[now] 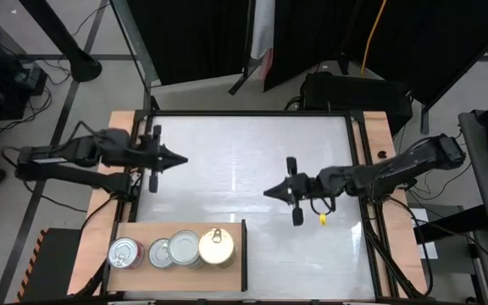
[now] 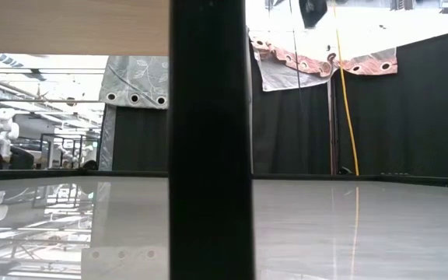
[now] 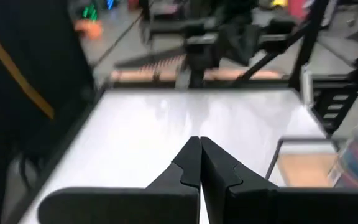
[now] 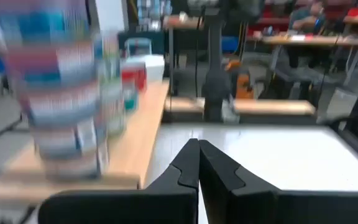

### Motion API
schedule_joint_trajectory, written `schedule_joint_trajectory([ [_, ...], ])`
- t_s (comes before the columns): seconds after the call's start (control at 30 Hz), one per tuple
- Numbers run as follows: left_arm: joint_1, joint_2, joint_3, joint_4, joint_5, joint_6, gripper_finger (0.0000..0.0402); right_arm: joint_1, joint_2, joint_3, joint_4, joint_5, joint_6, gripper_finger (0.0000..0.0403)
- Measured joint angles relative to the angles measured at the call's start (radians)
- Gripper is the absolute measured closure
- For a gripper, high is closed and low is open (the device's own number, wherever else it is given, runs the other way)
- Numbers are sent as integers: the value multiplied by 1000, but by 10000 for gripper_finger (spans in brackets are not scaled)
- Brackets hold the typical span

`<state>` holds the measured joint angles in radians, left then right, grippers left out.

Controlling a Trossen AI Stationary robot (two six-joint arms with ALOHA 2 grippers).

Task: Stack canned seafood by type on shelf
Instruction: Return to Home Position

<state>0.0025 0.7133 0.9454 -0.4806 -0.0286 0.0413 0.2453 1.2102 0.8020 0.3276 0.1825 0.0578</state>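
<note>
We see the left hand [image 1: 176, 158] hanging over the left side of the white surface [image 1: 244, 161], pointing toward the middle. Its two fingers are pressed together and hold nothing, and the left wrist view shows the same closed tips [image 3: 199, 146] above bare white. The right hand [image 1: 271, 192] hangs over the right half of the surface and points back toward the left arm, well apart from it. Its fingers are also together and empty, as the right wrist view confirms [image 4: 198, 146].

The shelf [image 1: 146, 230] lies at the near left corner of the surface, with its dark upright edge [image 1: 244, 254] on the side toward the middle. The cans stand on it in a close row of four stacks. Three have silver lids: one at the outer end [image 1: 124, 252], then two more [image 1: 159, 252] [image 1: 184, 247]. The stack with a gold pull-tab lid [image 1: 217, 246] stands nearest the dark edge. Neither hand is near the shelf.

From the right wrist we see a tall, blurred stack [image 4: 61, 93] with blue and red labels on the wooden board [image 4: 135, 143]. We cannot count its cans.
</note>
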Motion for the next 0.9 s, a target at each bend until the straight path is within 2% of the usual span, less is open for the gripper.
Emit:
schedule_joint_trajectory([
  [0.13,-1,-54,-108,-50,-29,-58,401,14,0,-137,100,1,-2,403],
  [0.27,-13,-120,-235,-12,-24,-16,401,3,-21,-268,243,3,18,403],
  [0.43,-13,-261,-408,128,-47,41,401,-4,-52,-411,325,5,68,403],
  [0.63,-5,-427,-540,134,-77,88,401,-22,-103,-568,393,0,102,403],
  [0.83,5,-592,-672,134,-78,63,401,-52,-156,-718,512,11,115,403],
  [0.9,5,-640,-719,179,-81,51,401,-58,-169,-760,542,23,114,403],
])
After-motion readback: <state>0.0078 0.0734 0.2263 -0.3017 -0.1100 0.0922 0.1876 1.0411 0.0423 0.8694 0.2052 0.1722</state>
